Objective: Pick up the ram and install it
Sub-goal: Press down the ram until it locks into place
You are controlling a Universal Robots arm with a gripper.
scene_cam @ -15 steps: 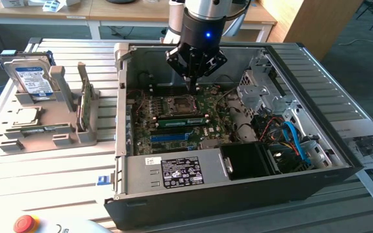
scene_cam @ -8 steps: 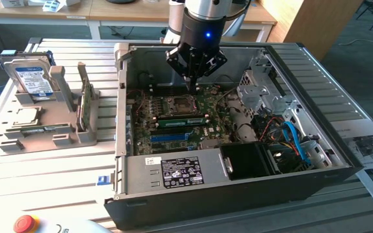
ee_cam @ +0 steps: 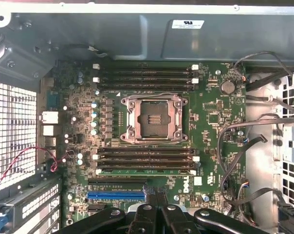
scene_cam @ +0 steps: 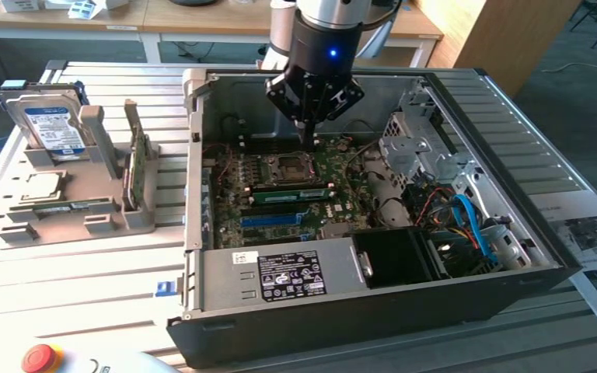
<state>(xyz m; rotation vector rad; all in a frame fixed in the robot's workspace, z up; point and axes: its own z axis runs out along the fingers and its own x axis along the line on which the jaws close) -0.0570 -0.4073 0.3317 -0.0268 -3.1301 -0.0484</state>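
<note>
One claw (scene_cam: 313, 144) (fingertips together) | one ram (scene_cam: 290, 194) seated | one motherboard (ee_cam: 152, 141)

Even daylight fills both views, bright on the pale slatted table (scene_cam: 71, 264). The computer case (scene_cam: 382, 311) throws soft shadow inside; mild glare whitens its metal wall (ee_cam: 113, 34).

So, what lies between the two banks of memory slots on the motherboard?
The CPU socket, open inside its metal frame, lies between the memory slots, as the wrist view shows.
</note>
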